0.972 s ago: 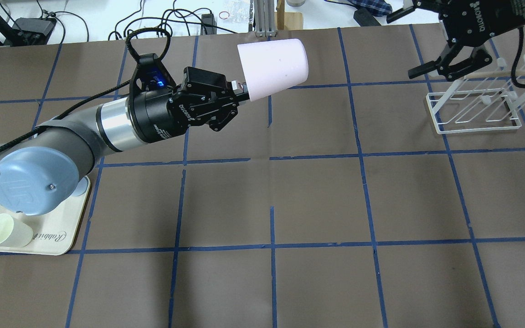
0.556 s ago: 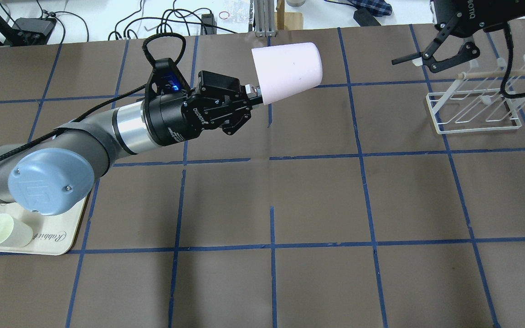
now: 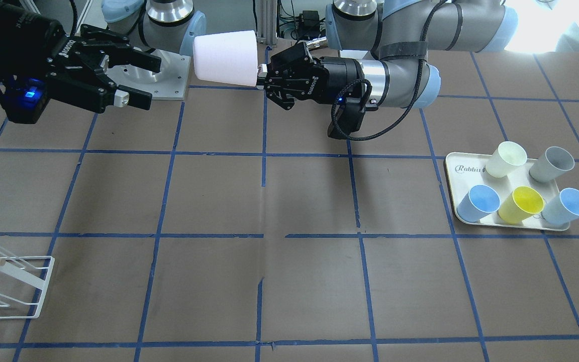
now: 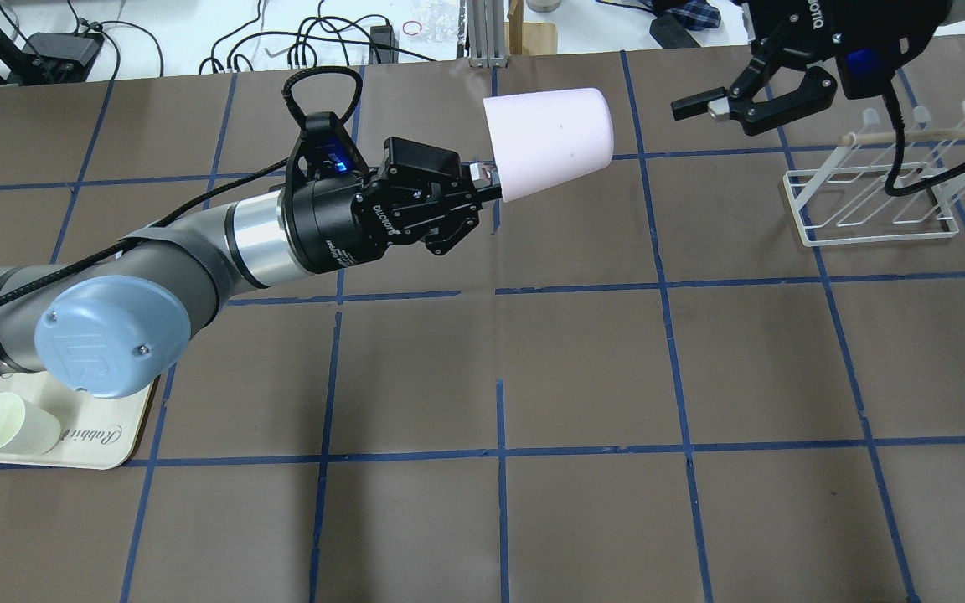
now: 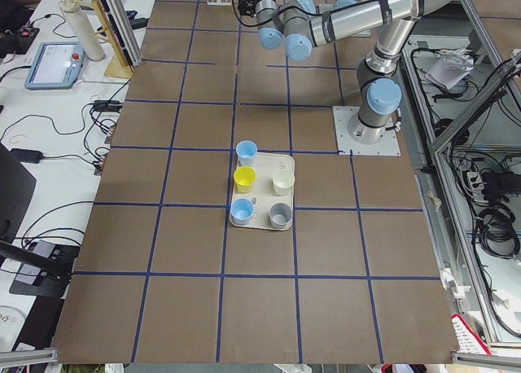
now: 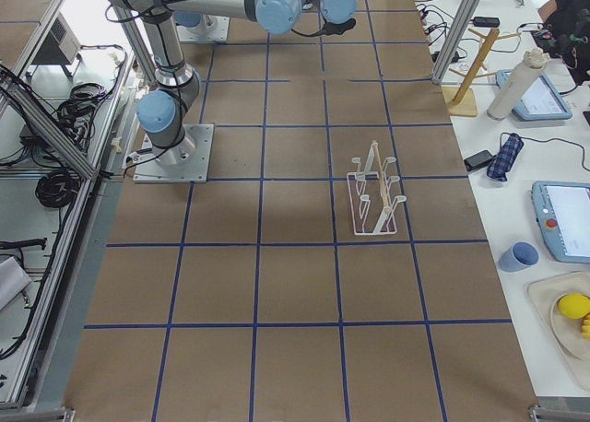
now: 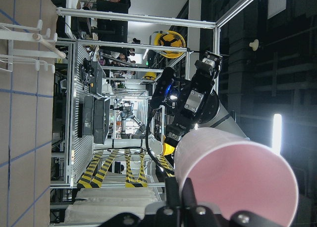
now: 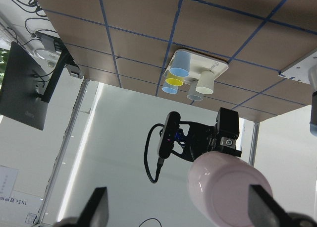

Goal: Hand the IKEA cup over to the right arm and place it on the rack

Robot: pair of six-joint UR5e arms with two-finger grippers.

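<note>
nearest the robot, on its left, a cream tray (image 4: pixel 101 435) carries a cream-yellow cup (image 4: pixel 9 425). farther out, the left arm (image 4: pixel 156 268) stretches over the table. the left gripper (image 4: pixel 482 177) is clamped on the rim of the ikea cup (image 4: pixel 549 142). the cup hangs sideways in the air above the far middle of the table, its base pointing toward the right gripper (image 4: pixel 713 115). that gripper's fingers are spread wide, near the cup but not touching it. the rack (image 4: pixel 868 205) stands on the table at the far right.
</note>
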